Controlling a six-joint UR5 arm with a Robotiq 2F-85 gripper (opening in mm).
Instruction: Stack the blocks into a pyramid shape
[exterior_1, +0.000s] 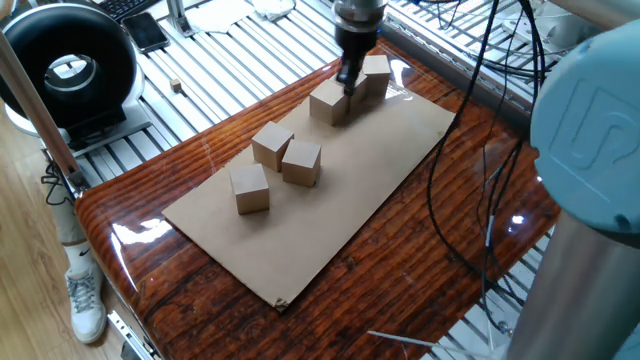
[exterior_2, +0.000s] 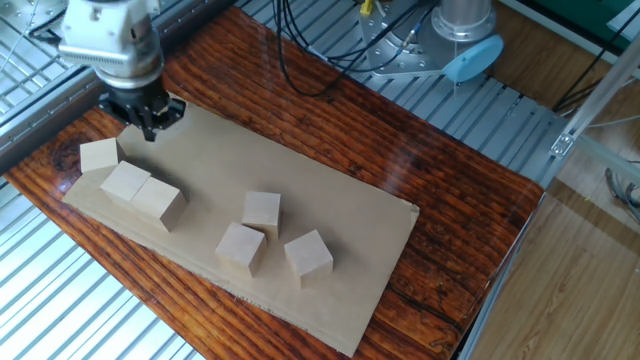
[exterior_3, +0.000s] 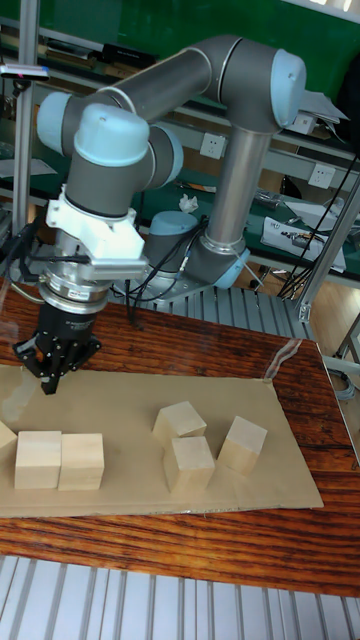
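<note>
Light-tan blocks on brown cardboard (striped reddish-brown table).

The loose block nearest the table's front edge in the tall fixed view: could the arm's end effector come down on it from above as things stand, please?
Probably yes. That block has its top uncovered, with nothing stacked on it. The end effector hangs above the cardboard sheet, off to one side, carrying nothing. Two neighbouring blocks crowd it, so finger room could be tight.

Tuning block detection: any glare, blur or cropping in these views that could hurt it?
One fixed view: bright glare patches on the glossy wooden table, beside the matte cardboard sheet; blurred robot arm fills the right edge. The other fixed view: even light, blocks sharp. Tall fixed view: leftmost block cropped by the frame; gripper sharp.
</note>
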